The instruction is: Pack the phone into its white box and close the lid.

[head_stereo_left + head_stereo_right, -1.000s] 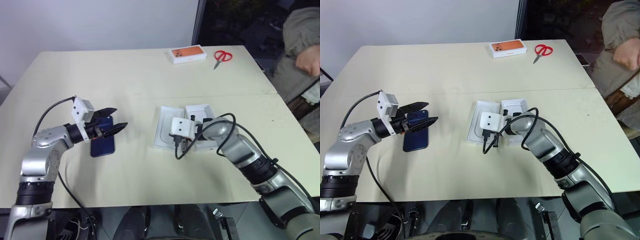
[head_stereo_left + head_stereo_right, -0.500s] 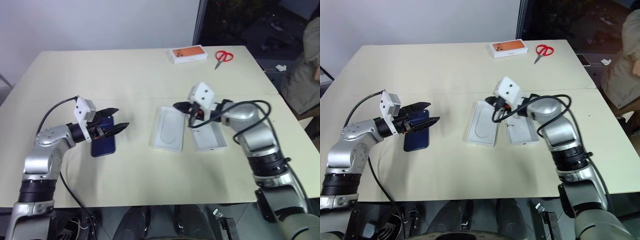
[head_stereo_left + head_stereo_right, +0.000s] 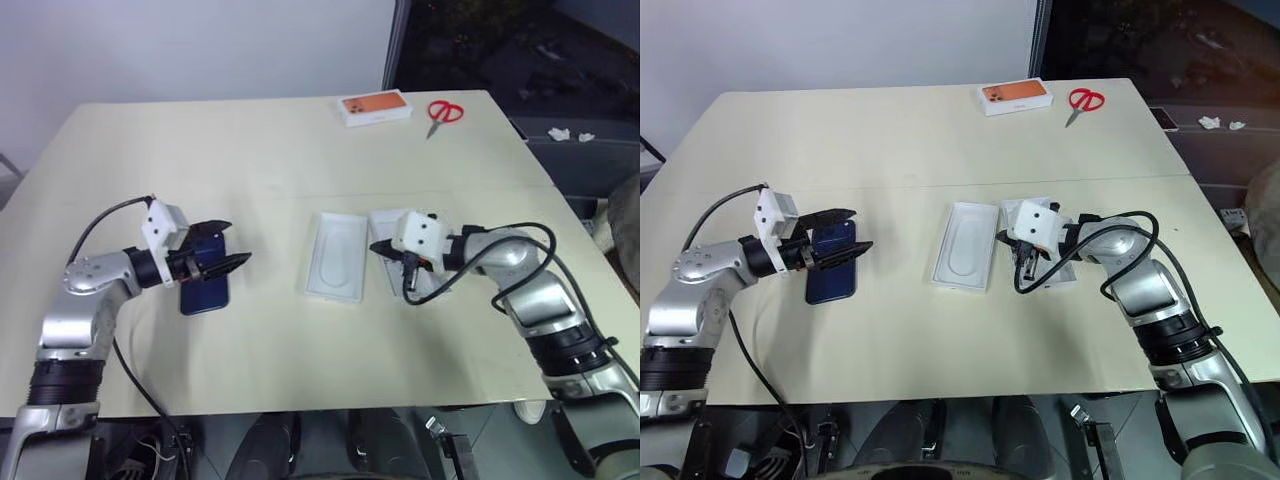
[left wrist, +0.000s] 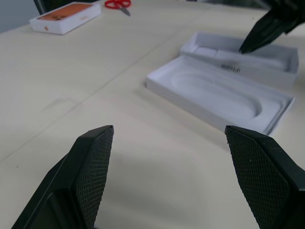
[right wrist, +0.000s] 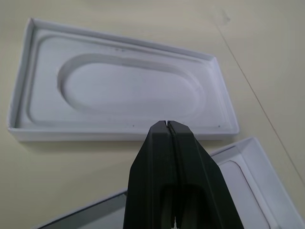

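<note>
The phone [image 3: 205,287] lies flat on the table at the left, dark navy and glossy. My left gripper [image 3: 237,242] hovers just over the phone's far right corner, open, with nothing between its fingers [image 4: 93,162]. Mid-table sits the white box [image 3: 338,256], a shallow tray whose floor shows a white insert with an oval recess [image 5: 128,90]. Right beside it lies the lid [image 3: 397,222], a deeper white shell, open side up. My right gripper [image 3: 375,247] is shut and empty, low over the lid's edge nearest the tray, pointing toward the tray.
An orange-topped white box [image 3: 376,108] and red scissors [image 3: 445,112] lie at the table's far edge. A black cable [image 3: 430,290] loops from my right wrist over the lid. A person's clothing [image 3: 1267,215] shows at the right edge.
My right arm rose from low over the boxes, then settled over the lid, gripper shut throughout. The left gripper has barely moved. The person at the right has drawn back.
</note>
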You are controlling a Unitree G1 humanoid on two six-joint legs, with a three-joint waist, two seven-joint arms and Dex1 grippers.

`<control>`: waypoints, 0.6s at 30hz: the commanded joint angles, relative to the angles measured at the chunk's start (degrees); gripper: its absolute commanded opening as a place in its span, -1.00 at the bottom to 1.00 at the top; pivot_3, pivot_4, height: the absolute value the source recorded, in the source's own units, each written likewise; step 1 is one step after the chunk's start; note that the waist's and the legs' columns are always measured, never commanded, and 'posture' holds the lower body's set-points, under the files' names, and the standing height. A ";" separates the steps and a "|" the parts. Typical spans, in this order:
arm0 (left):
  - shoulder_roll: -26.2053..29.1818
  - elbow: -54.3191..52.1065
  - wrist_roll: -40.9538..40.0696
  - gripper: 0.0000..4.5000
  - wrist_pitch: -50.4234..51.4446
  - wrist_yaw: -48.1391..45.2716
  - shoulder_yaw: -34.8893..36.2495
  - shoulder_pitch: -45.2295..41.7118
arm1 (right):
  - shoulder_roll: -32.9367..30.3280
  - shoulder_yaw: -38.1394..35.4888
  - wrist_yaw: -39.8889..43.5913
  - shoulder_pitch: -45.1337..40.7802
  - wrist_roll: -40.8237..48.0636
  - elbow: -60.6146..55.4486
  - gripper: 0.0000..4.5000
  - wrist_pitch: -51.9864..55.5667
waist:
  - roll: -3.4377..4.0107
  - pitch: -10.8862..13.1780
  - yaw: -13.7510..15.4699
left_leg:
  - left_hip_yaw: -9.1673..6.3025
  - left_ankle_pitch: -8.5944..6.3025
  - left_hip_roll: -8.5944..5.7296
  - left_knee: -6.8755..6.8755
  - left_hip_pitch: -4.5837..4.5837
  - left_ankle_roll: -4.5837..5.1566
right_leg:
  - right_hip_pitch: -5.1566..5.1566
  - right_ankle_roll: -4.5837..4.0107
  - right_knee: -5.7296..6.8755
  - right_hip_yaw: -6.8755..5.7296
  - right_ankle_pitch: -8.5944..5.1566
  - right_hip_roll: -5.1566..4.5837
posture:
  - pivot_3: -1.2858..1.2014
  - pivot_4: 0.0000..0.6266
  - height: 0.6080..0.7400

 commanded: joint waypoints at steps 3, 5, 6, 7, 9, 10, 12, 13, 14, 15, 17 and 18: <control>-5.15 -0.81 1.37 0.76 -1.65 2.18 -3.67 -1.50 | 0.79 1.71 -1.49 -0.14 -2.72 0.76 -0.98 -1.75 | 0.00 0.00 0.21 | 0.00 0.00 -0.02 0.04 0.00 0.01 | 0.03 0.00 0.00 0.00 0.00 -0.03 | 0.03 -0.52 1.00; -6.60 -0.62 2.26 0.76 -2.17 3.03 -4.63 -1.67 | 0.92 2.12 -1.69 0.01 -3.21 0.93 -0.98 -2.04 | -0.01 0.00 0.10 | 0.00 0.00 -0.03 0.04 0.00 0.01 | 0.03 0.00 0.00 0.00 0.00 -0.02 | 0.03 -0.52 1.00; -6.90 -0.46 2.81 0.76 -2.71 3.59 -4.70 -1.68 | 1.40 1.35 -1.77 0.04 -2.07 0.15 -0.98 -1.00 | -0.01 0.00 0.05 | 0.00 0.00 -0.02 0.04 0.00 0.01 | 0.02 0.00 0.00 0.00 0.00 -0.02 | 0.03 -0.52 1.00; -6.98 -0.45 2.96 0.76 -2.83 3.94 -4.56 -1.63 | 1.87 0.50 -1.74 0.02 -0.77 -0.60 -0.98 0.10 | -0.01 0.00 -0.14 | 0.00 0.00 -0.01 0.03 0.00 0.01 | 0.02 0.00 0.00 0.00 0.00 -0.01 | 0.03 -0.52 1.00; -6.63 -0.24 2.63 0.76 -2.66 3.95 -3.93 -1.52 | 2.57 -0.87 -1.64 -0.20 1.07 -1.64 -0.98 1.66 | -0.01 0.00 -0.36 | 0.00 0.00 0.03 0.02 0.00 0.00 | 0.00 0.00 0.01 0.00 0.00 0.04 | 0.03 -0.52 1.00; -6.34 -0.15 2.29 0.76 -2.46 3.79 -3.63 -1.45 | 2.75 -1.33 -1.59 -0.30 1.62 -1.96 -0.98 2.14 | 0.00 0.00 -0.31 | 0.00 0.01 0.05 0.01 0.00 -0.01 | -0.01 0.00 0.01 0.01 0.00 0.06 | 0.03 -0.52 1.00; -5.59 0.21 1.13 0.76 -1.86 3.23 -2.61 -1.47 | 2.69 -1.42 -1.61 -0.88 1.64 -2.52 -0.98 2.23 | 0.00 0.00 -0.15 | -0.01 0.01 0.06 0.00 0.00 -0.01 | -0.02 0.00 0.01 0.00 0.00 0.07 | 0.03 -0.52 1.00; -5.30 0.39 0.43 0.76 -1.32 3.01 -2.15 -1.59 | 2.65 -1.20 -1.65 -1.26 1.34 -2.73 -0.98 2.06 | 0.00 0.00 -0.12 | 0.00 0.01 0.06 0.00 0.00 -0.01 | -0.01 0.00 0.01 0.00 0.00 0.07 | 0.03 -0.52 1.00; -5.09 0.52 -0.08 0.76 -0.93 2.86 -1.86 -1.67 | 2.63 -1.05 -1.67 -1.51 1.14 -2.88 -0.98 1.97 | 0.00 0.00 -0.09 | 0.00 0.01 0.06 0.01 0.00 -0.01 | -0.01 0.00 0.01 0.00 0.00 0.07 | 0.03 -0.52 1.00; -4.67 0.55 -1.10 0.76 -0.36 2.68 -0.88 -1.82 | 4.61 -1.45 -2.24 -3.38 2.74 -3.65 -0.98 4.06 | 0.00 0.00 -0.14 | 0.00 0.01 0.05 0.01 0.00 -0.01 | -0.01 0.00 0.01 0.00 0.00 0.06 | 0.03 -0.52 1.00; -4.09 0.60 -2.16 0.76 0.20 2.38 0.28 -2.02 | 7.19 -1.85 -2.85 -5.83 4.53 -4.43 -0.98 6.73 | 0.01 0.01 -0.37 | 0.00 0.01 0.06 0.00 0.00 -0.01 | -0.02 0.00 0.01 0.00 0.00 0.07 | 0.03 -0.52 1.00; -3.13 0.75 -2.56 0.76 0.55 1.87 1.09 -1.77 | 8.02 -1.42 -2.97 -6.73 4.41 -4.39 -0.98 7.19 | 0.01 0.01 -0.35 | 0.00 0.01 0.07 -0.01 0.01 -0.02 | -0.04 0.00 0.03 0.01 0.00 0.08 | 0.03 -0.52 1.00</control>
